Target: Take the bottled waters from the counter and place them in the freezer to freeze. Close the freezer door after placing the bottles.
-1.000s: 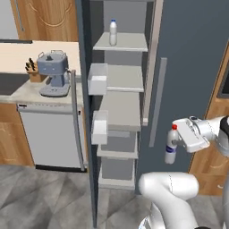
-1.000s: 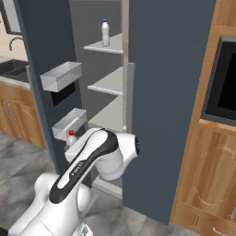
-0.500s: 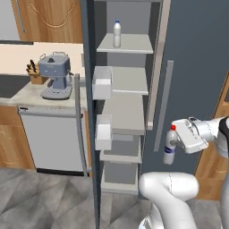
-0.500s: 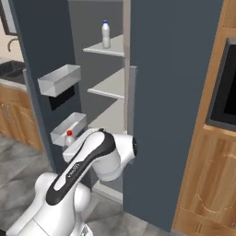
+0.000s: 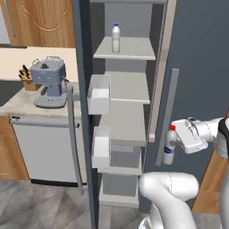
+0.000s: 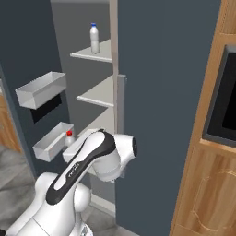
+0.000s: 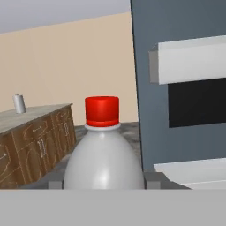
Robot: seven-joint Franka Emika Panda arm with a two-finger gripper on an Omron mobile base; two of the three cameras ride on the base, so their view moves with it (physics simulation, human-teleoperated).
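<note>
My gripper [image 5: 173, 139] is shut on the red-capped bottled water [image 5: 170, 146], holding it upright by the upper body in front of the closed right-hand door, just right of the open freezer [image 5: 127, 89]. In the hand view the bottle [image 7: 103, 163] stands between the finger tips. From the right, its red cap [image 6: 69, 134] peeks over my arm. The blue-capped bottle [image 5: 116, 38] [image 6: 94, 38] stands on the freezer's top shelf. The freezer door [image 5: 79, 112] [image 6: 27, 46] hangs open to the left, with bins inside. The counter [image 5: 20, 102] lies further left.
A coffee machine [image 5: 49, 82] and a knife block [image 5: 28, 80] stand on the counter above the silver dishwasher [image 5: 44, 147]. The closed grey door [image 5: 201, 67] with its long handle [image 5: 167, 116] is behind my hand. Wooden cabinets and a black oven [image 6: 226, 92] are on the right.
The whole picture has shifted slightly as the base crept nearer the freezer. The red-capped bottle stays in my grip at the same height.
</note>
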